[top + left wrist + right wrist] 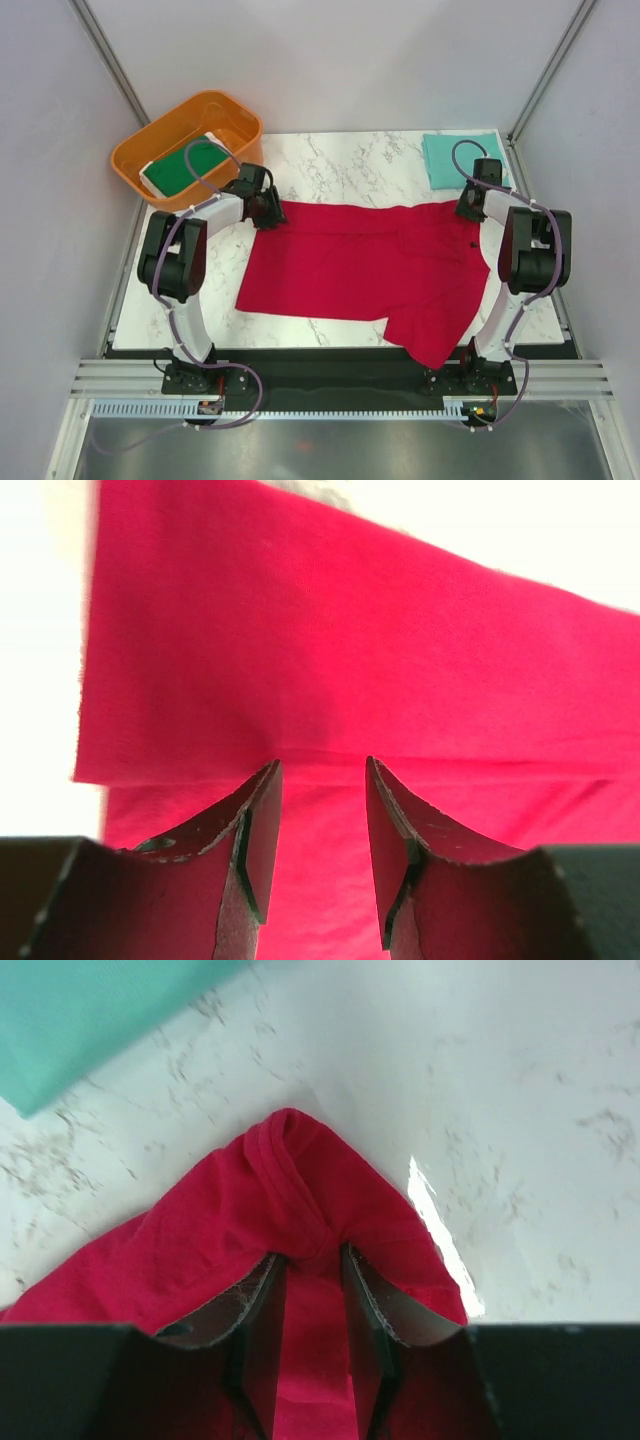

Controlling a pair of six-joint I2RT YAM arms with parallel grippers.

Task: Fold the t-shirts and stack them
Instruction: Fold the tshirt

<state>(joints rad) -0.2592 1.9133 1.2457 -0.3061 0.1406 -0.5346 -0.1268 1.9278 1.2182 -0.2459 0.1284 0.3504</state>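
between the fingers of the right gripper (308, 1252), a bunched corner of the red t-shirt (360, 270) lies loose. the jaws are drawn narrow around a puckered fold, and a hemmed edge is humped up just ahead of the tips. ahead of this gripper and to its left, a folded teal t-shirt (80, 1010) is laid flat on the marble table (520, 1110), apart from the red cloth. the left gripper (320, 765) is set at the other far corner of the red t-shirt, its jaws held apart with a clear gap. red cloth is seen through that gap and spread flat ahead of the tips, and a folded edge runs crosswise right at them. the red t-shirt is stretched out between the two grippers, with one part draped over the near table edge by the right arm's base. beyond the left gripper and to its left, a dark green t-shirt (185, 168) is kept inside an orange tub (135, 150).
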